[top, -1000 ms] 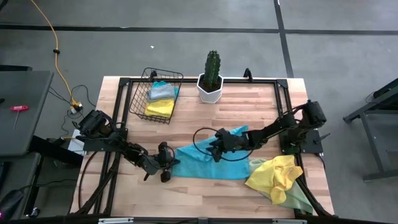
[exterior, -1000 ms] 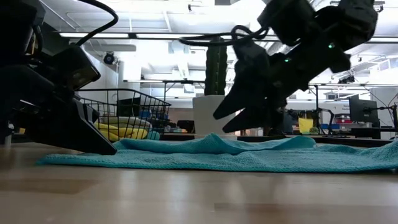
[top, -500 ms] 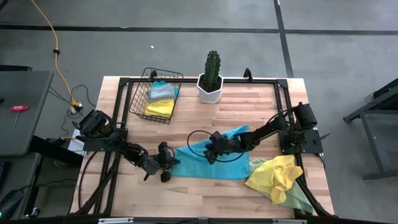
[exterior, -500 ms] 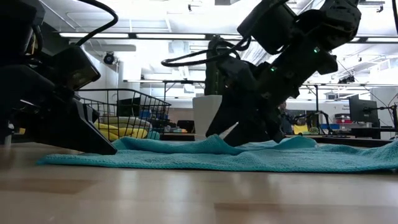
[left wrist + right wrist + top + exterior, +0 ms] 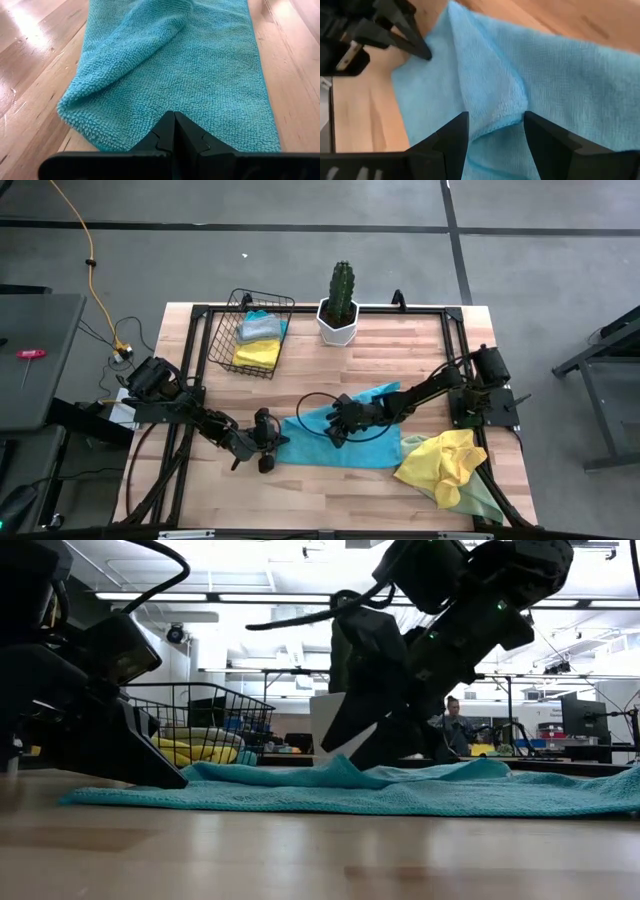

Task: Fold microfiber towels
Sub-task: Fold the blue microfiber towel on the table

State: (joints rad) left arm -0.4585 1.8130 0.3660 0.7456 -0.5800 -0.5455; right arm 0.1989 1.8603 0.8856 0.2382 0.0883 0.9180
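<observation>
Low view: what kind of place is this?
Probably an open lab or workshop: ceiling strip lights, workbenches with monitors behind the table, and a seated person.

**No readable text**

No words, labels, brand names, numbers or signs can be read on anything in these views, neither on the table nor in the room behind it.

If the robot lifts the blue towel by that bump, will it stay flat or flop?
Probably flop: the turquoise towel already lies in soft ridges. It looks light and fuzzy, so the open right gripper should grab it without slipping.
</observation>
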